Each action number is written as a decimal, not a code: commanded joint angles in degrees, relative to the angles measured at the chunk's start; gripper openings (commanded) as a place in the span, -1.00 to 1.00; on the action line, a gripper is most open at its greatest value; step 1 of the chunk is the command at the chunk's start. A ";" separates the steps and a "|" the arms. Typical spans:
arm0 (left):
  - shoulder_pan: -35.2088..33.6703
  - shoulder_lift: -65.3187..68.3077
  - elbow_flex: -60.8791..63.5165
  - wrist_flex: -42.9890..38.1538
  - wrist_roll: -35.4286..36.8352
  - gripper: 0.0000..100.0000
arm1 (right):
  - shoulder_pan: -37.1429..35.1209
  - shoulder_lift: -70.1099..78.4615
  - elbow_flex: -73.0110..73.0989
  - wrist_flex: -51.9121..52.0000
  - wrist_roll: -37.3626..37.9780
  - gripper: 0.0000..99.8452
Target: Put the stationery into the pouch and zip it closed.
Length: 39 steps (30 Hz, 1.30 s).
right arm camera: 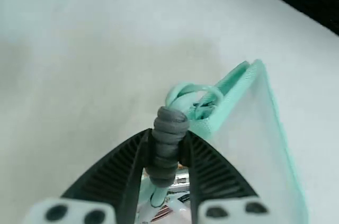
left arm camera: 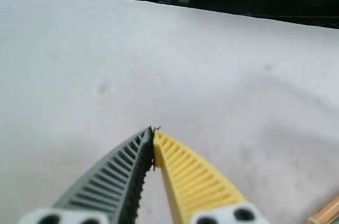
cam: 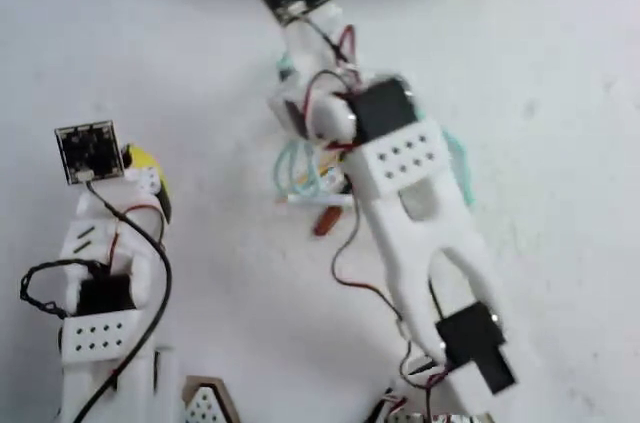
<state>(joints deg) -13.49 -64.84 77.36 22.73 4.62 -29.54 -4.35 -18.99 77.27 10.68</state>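
Observation:
A mint-green pouch (right arm camera: 254, 128) with a clear side lies on the white table; in the high view the pouch (cam: 300, 168) sits mostly under the right arm. Its looped zip cord (right arm camera: 193, 94) lies at the near corner. My right gripper (right arm camera: 167, 135) is shut on the cord's grey ribbed pull (right arm camera: 168, 147), held just beside that corner. A white pen (cam: 320, 200) and a reddish-brown pen (cam: 326, 222) lie at the pouch's edge. My left gripper (left arm camera: 152, 131), with one grey and one yellow finger, is shut on nothing over bare table at the left (cam: 150, 178).
The white table (cam: 540, 93) has free room to the right and at the far left. A wooden stick-like end (left arm camera: 326, 213) shows near the left gripper. The right arm's cables (cam: 345, 273) trail over the table's middle.

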 commanded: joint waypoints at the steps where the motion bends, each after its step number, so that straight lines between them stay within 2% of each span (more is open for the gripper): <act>1: -0.40 -1.27 -0.53 -1.32 0.62 -0.95 | 3.03 -7.87 -2.90 0.22 -0.09 -0.97; 11: -0.40 -1.27 -0.44 -1.32 0.62 -0.95 | 9.10 -20.00 -2.99 -0.13 0.18 -0.97; 18: 0.92 -1.10 -0.44 -1.14 0.53 -0.95 | 11.74 -26.51 -2.99 -0.13 7.65 -0.97; 28: 1.45 -1.10 -0.44 -0.97 0.53 -0.95 | 11.74 -33.80 -2.64 0.40 7.82 -0.97; 39: 1.36 -1.10 -0.35 -0.97 0.44 -0.95 | 11.65 -34.33 -2.81 5.14 7.91 -0.97</act>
<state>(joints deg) -12.70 -64.84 77.36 22.73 4.62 -18.20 -37.41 -19.08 82.29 17.80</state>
